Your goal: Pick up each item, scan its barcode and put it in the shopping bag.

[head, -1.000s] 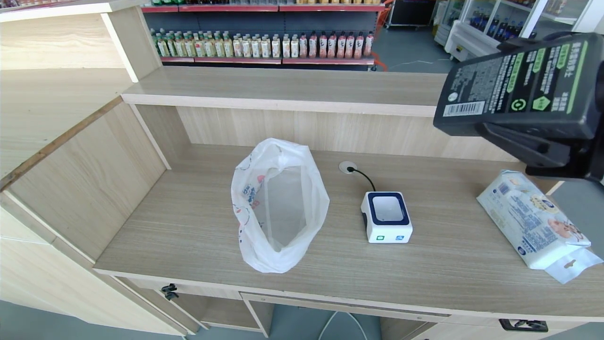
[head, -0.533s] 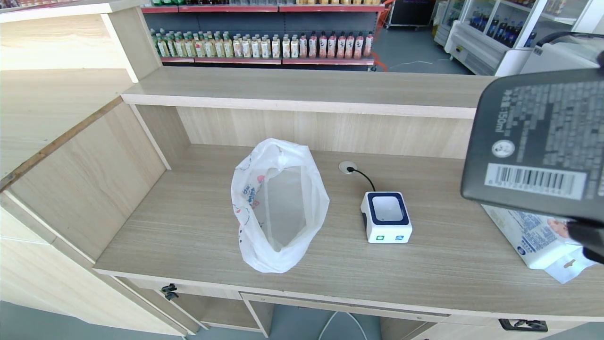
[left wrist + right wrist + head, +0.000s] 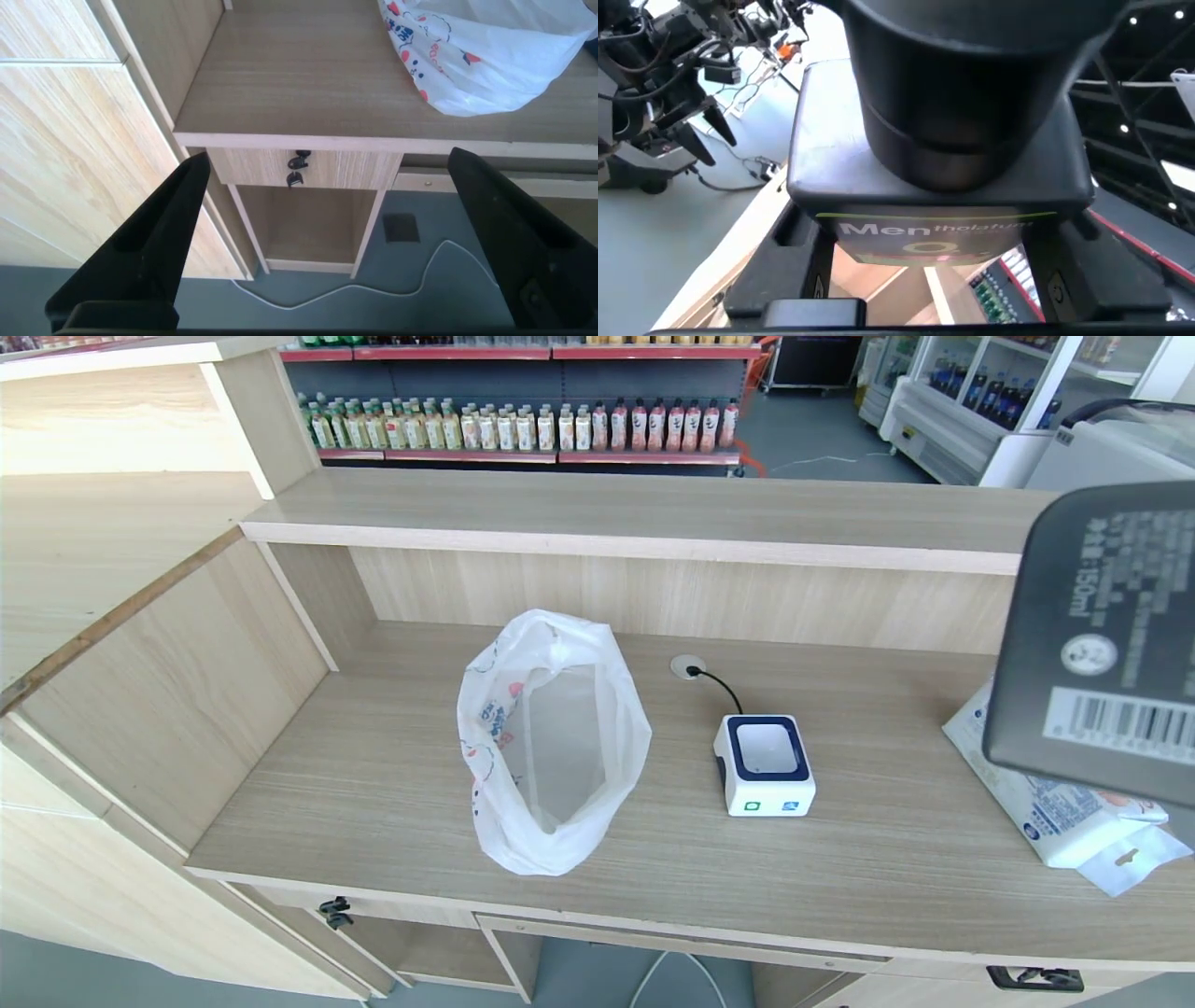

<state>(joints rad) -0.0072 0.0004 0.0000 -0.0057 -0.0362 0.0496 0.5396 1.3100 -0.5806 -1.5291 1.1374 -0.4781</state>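
A black bottle (image 3: 1102, 644) with a white barcode label hangs high at the right of the head view, above the desk's right end. In the right wrist view the same bottle (image 3: 943, 112) with its round cap sits between the fingers of my right gripper (image 3: 934, 280), which is shut on it. The white shopping bag (image 3: 551, 737) stands with its mouth open at mid-desk. The white and blue scanner (image 3: 766, 765) sits to its right. My left gripper (image 3: 327, 233) is open above the desk's front left edge, near the bag (image 3: 476, 56).
A pack of wipes (image 3: 1064, 803) lies at the desk's right end, partly behind the bottle. The scanner's cable runs to a grommet (image 3: 688, 666). A raised counter ledge (image 3: 560, 513) backs the desk. A keyed drawer (image 3: 297, 168) is under the desk front.
The black bottle has turned and shifted right and down in the head view, so its barcode now sits at the lower right. The bag, scanner and wipes have not moved.
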